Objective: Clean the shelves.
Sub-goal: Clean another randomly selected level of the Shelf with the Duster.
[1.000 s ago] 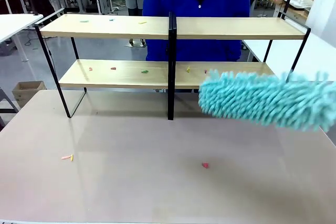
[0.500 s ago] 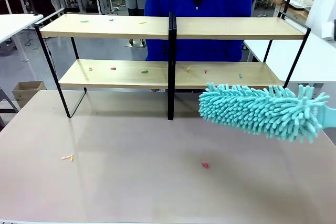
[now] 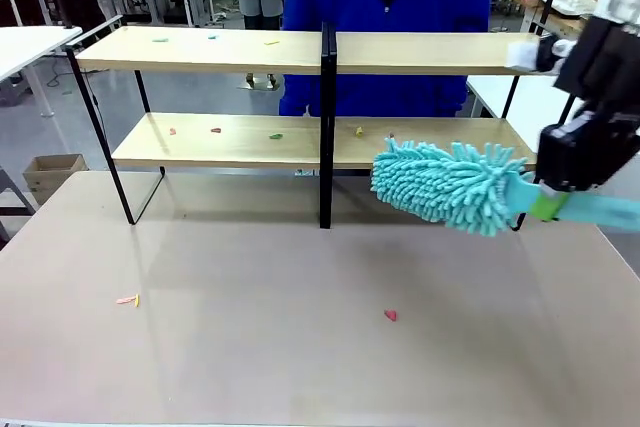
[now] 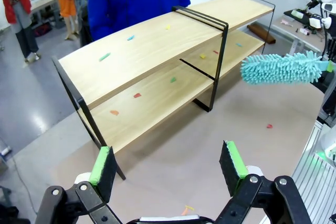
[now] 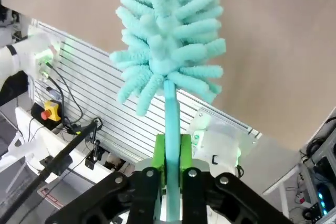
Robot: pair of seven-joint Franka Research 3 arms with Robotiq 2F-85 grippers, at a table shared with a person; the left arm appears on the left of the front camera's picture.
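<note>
Front view: right fingers (image 3: 548, 209) clamp a teal duster (image 3: 445, 185), its head at the lower board of the shelves (image 3: 240, 149) (scraps (image 3: 275, 135) on both boards). Left wrist view: left fingers (image 4: 103, 165) spread, empty. Right wrist view: handle (image 5: 170, 108) pinched. Dusting looks about to start; next, sweep along that board.

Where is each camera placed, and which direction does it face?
Front: robot's side, facing across the table to the shelves and a person; right claw shows at right.
Left wrist: above the open left claw, facing the shelves.
Right wrist: behind the right claw, shut on the turquoise duster.
Shared: all three show that duster.
</note>
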